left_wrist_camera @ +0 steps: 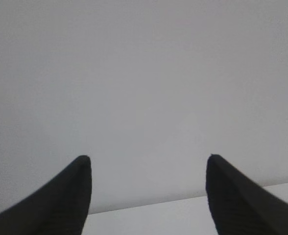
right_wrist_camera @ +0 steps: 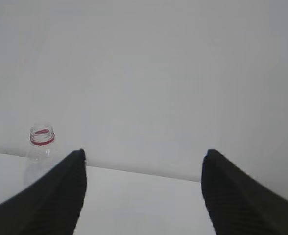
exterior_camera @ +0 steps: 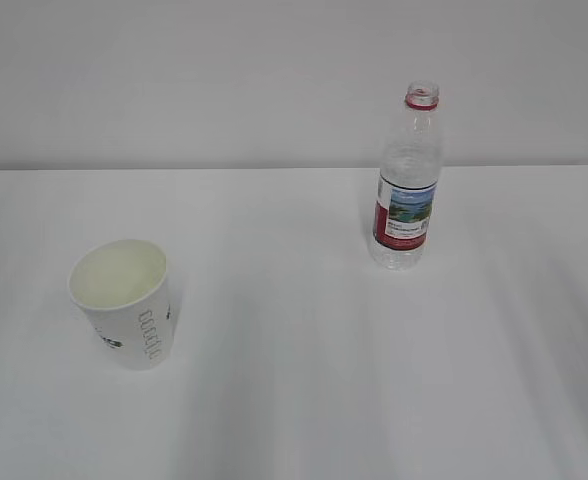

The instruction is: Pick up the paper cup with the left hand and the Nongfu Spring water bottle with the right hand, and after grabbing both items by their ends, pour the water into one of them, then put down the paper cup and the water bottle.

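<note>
With the paper cup [exterior_camera: 122,303] standing lower left and the Nongfu Spring water bottle [exterior_camera: 408,190] upper right, both untouched, the left hand [left_wrist_camera: 149,196] and right hand [right_wrist_camera: 143,191] are hovering spread wide and empty, so reaching seems next.

Matt paper cup [exterior_camera: 124,303]; clear ribbed plastic bottle [exterior_camera: 407,180].

A plain white desk [exterior_camera: 304,400] stretches across the foreground and meets a bare, pale grey wall [exterior_camera: 194,80] along a straight horizontal line behind.
</note>
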Action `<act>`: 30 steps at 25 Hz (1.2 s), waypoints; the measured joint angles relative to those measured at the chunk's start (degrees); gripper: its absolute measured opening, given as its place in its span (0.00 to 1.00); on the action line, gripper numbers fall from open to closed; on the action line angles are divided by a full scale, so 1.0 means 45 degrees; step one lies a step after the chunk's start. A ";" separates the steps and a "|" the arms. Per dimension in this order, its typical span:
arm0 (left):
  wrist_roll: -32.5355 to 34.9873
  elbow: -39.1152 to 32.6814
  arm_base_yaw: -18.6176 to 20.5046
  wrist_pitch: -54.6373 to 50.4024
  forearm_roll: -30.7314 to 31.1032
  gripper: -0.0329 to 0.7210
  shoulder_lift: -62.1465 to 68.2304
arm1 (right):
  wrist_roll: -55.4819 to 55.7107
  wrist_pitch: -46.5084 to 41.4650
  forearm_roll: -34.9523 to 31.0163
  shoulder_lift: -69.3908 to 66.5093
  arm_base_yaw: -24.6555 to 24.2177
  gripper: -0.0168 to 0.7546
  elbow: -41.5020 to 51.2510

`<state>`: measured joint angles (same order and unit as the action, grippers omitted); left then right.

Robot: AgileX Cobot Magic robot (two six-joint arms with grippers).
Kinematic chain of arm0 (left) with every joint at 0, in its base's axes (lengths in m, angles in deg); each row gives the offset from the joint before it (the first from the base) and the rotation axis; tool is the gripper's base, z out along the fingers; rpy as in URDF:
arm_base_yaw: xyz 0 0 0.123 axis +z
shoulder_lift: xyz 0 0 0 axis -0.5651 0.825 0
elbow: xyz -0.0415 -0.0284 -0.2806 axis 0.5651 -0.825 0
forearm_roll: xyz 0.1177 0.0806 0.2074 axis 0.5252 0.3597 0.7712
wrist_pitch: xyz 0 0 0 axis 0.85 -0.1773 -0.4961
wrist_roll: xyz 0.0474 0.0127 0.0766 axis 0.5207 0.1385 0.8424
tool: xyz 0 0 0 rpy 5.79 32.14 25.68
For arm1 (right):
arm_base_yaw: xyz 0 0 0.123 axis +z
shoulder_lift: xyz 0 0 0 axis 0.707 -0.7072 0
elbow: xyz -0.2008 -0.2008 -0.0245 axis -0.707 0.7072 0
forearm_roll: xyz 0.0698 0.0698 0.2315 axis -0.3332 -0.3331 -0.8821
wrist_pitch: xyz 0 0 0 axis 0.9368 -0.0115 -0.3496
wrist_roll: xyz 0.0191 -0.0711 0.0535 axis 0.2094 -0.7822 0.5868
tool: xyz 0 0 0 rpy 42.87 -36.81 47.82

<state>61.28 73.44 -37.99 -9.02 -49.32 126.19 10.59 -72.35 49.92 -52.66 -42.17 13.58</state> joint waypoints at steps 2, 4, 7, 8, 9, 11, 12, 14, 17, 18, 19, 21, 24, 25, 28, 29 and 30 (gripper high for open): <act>0.0000 0.0000 0.0000 0.0479 0.0000 0.75 0.0601 | 0.0000 0.0570 0.0000 -0.0485 0.0000 0.74 0.0000; 0.0000 0.0000 0.0000 0.1068 0.0000 0.75 0.1330 | 0.0000 0.1145 0.0000 -0.0998 0.0000 0.74 0.0000; 0.0000 0.0000 0.0000 0.2019 0.0000 0.75 0.2445 | 0.0000 0.1922 0.0000 -0.1752 0.0000 0.74 0.0000; 0.0000 0.0000 0.0000 0.2311 0.0000 0.74 0.2834 | 0.0000 0.2217 0.0000 -0.2025 0.0000 0.74 0.0000; 0.0000 0.0000 0.0000 0.2511 0.0000 0.74 0.3166 | 0.0000 0.2463 0.0000 -0.2252 0.0000 0.74 0.0000; 0.0000 0.0000 0.0000 0.2776 0.0000 0.74 0.3967 | 0.0000 0.3012 0.0000 -0.2815 0.0000 0.74 0.0000; 0.0000 -0.0032 0.0000 0.2935 0.0000 0.74 0.4352 | 0.0000 0.3224 0.0000 -0.3100 0.0000 0.74 0.0000; 0.0000 -0.0293 0.0000 0.3660 -0.0027 0.74 0.5006 | 0.0000 0.3929 0.0000 -0.3587 0.0000 0.74 0.0115; 0.0000 -0.0965 0.0000 0.5233 -0.0304 0.74 0.5639 | 0.0000 0.5095 0.0000 -0.4227 0.0000 0.74 0.0731; 0.0000 -0.1257 0.0000 0.5803 -0.0418 0.74 0.5770 | 0.0000 0.5460 0.0000 -0.4408 0.0000 0.74 0.0978; 0.0000 -0.1602 0.0000 0.6313 -0.0418 0.74 0.5899 | 0.0000 0.5749 0.0000 -0.4563 0.0000 0.74 0.1222; 0.0000 -0.2230 0.0000 0.7336 -0.0418 0.74 0.6184 | 0.0080 0.6400 0.0000 -0.4788 0.0000 0.74 0.1688; 0.0000 -0.3332 0.0000 0.8696 -0.0418 0.74 0.6494 | 0.0233 0.7143 0.0026 -0.4986 0.0000 0.74 0.2454; 0.0000 -0.3839 0.0000 0.9327 -0.0418 0.74 0.6622 | 0.0295 0.7467 0.0059 -0.5041 0.0000 0.74 0.2737; -0.0193 -0.4873 0.0000 1.0806 -0.0418 0.74 0.6985 | 0.0787 0.8180 0.0830 -0.5218 0.0000 0.74 0.3483; -0.0372 -0.5205 0.0000 1.1255 -0.0418 0.73 0.7119 | 0.0929 0.8388 0.1225 -0.5341 0.0000 0.74 0.3735; -0.0541 -0.5522 0.0000 1.1656 -0.0286 0.73 0.7292 | 0.1124 0.8595 0.1701 -0.5457 0.0000 0.74 0.3993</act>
<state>58.85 48.59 -37.99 43.43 -50.61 159.01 15.64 -33.67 57.58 -77.22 -42.17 31.55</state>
